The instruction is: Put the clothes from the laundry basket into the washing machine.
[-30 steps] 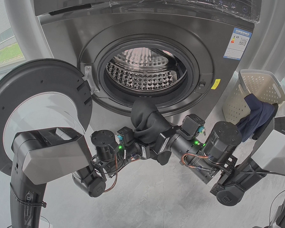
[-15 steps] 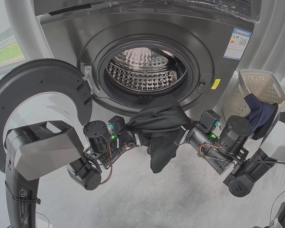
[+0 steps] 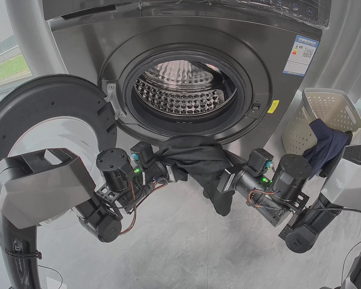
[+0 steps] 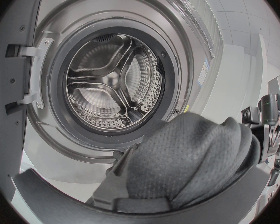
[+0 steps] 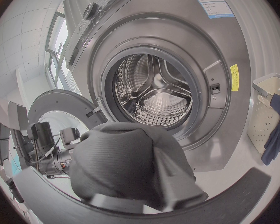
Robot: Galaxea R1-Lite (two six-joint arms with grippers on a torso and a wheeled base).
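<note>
Below open washing machine [image 3: 88, 53] mouth, above floor, I see black garment [image 3: 196, 153] slung between both hands: left hand [image 3: 175, 169] clamped on one end, right hand [image 3: 225, 174] opening at other. Navy cloth [image 3: 327, 145] over laundry basket [image 3: 329, 101] rim.

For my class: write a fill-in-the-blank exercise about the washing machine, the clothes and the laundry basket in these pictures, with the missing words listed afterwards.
The round door of the grey metal front-loading washing machine stands ____.
Its shiny steel drum holds ____ clothes.
The black fabric garment is ____ (inside/outside) the drum.
A navy blue cloth hangs over the rim of the cream plastic laundry ____.
Missing words: open; no; outside; basket.
</note>
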